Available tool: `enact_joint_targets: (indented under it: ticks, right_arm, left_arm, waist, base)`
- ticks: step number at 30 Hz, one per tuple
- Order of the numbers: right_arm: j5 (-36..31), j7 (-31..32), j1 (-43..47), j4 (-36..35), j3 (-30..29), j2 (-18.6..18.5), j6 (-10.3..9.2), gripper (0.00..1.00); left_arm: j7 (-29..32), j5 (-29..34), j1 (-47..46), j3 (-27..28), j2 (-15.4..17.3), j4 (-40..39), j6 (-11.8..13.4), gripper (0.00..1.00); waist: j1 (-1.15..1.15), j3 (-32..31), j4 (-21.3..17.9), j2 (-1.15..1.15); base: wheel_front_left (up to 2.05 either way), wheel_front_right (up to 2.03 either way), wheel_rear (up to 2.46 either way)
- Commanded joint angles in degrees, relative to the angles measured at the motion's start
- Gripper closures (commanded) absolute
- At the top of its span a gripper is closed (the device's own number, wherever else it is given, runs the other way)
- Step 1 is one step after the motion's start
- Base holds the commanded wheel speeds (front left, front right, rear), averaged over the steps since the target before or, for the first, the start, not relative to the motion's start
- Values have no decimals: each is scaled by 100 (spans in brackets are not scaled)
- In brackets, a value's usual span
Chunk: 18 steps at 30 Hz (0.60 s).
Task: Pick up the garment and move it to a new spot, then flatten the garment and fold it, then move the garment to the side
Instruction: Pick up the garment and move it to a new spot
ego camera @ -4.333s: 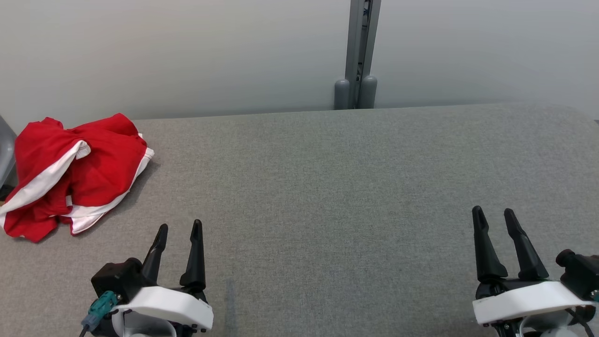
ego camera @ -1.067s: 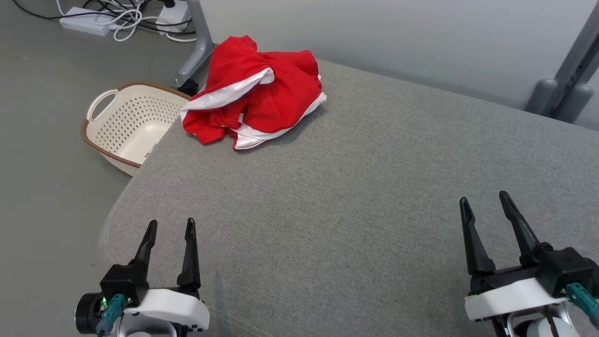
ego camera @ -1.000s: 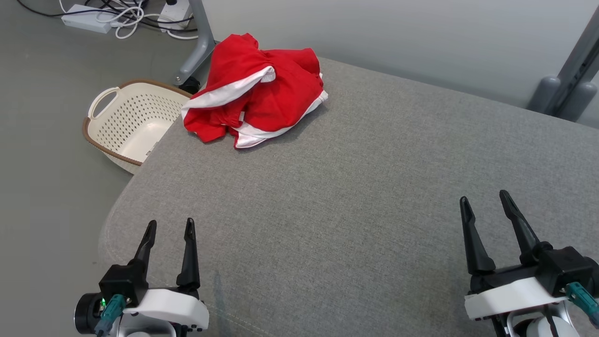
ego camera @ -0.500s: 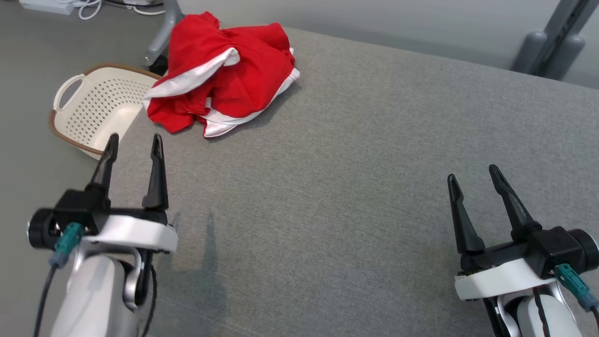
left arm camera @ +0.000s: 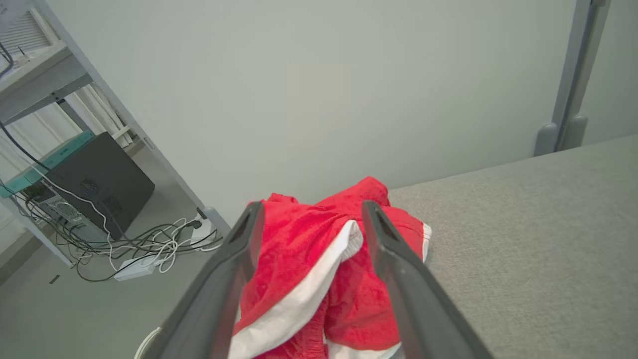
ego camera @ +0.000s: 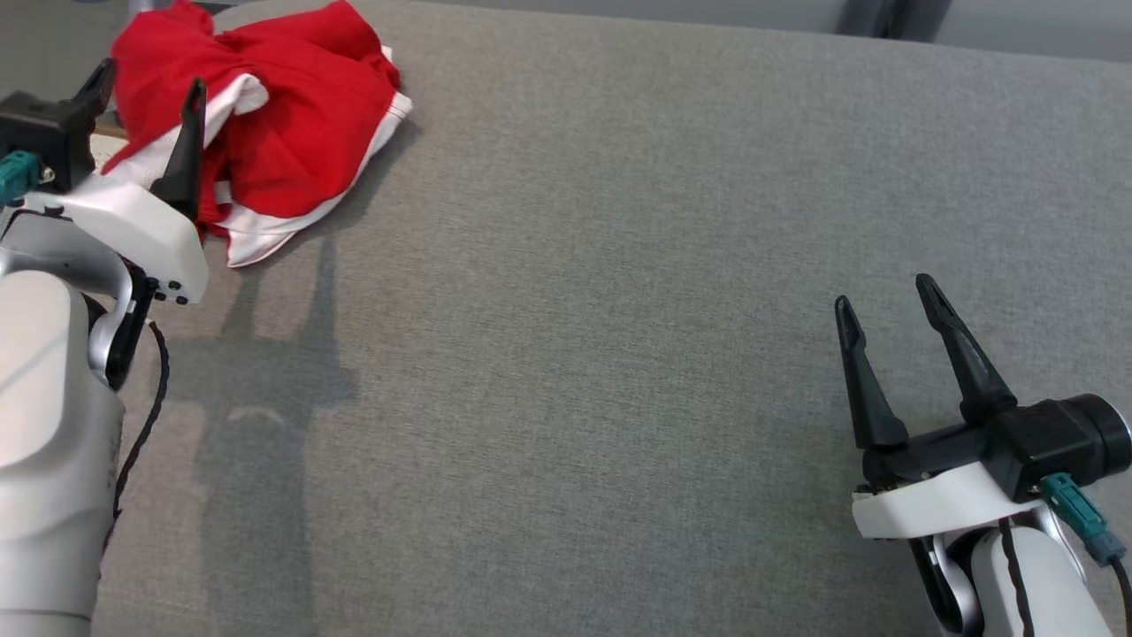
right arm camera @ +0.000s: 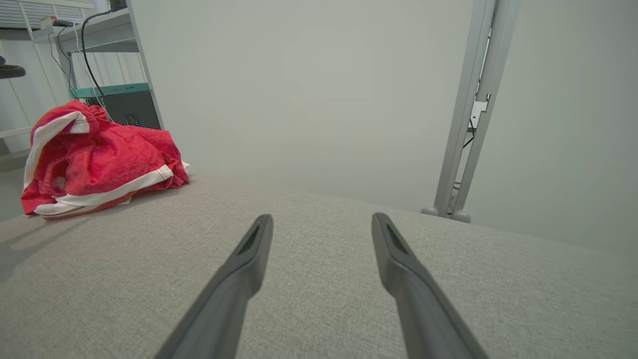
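Garment [ego camera: 292,115]: crumpled red/white heap, upper left of head view, at bench [ego camera: 619,265] corner. L pincer [ego camera: 149,84] wide open, empty, just short of it; heap sits straight ahead betw. its fingers. R pincer [ego camera: 883,290] open, empty, lower right, well apart. L arm nearer.

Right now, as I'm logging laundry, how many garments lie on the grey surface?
1. A crumpled red garment with white trim lies at the far left corner of the surface. Its folds might hide another.
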Motion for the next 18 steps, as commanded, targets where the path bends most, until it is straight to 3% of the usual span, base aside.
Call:
enact_joint_targets:
  ticks: [1,9,16,17,18]
  right_arm:
    - [-33,-28,-78,-26,-31,-34,9,0]
    - [-147,-28,-284,-141,-38,-33,9,0]
    - [-137,-28,-410,-195,-67,-33,9,0]
    - [-132,-28,-408,-199,-71,-33,9,0]
    - [-126,-28,-404,-196,-76,-33,9,0]
  left_arm:
    - [128,-15,-150,-86,53,148,-19,0]
    - [731,-173,-827,-333,344,1092,-56,0]
    - [599,-147,-1175,-291,614,1773,79,0]
    - [569,-163,-1213,-290,632,1829,77,10]
    - [541,-171,-1242,-283,646,1877,84,53]
  waist:
    - [0,235,-234,0]
    - [0,675,-544,0]
    - [0,892,-700,0]
    - [0,895,-708,0]
    - [0,894,-712,0]
  base:
    - [0,0,0]
    - [0,0,0]
    - [0,0,0]
    - [0,0,0]
    - [0,0,0]
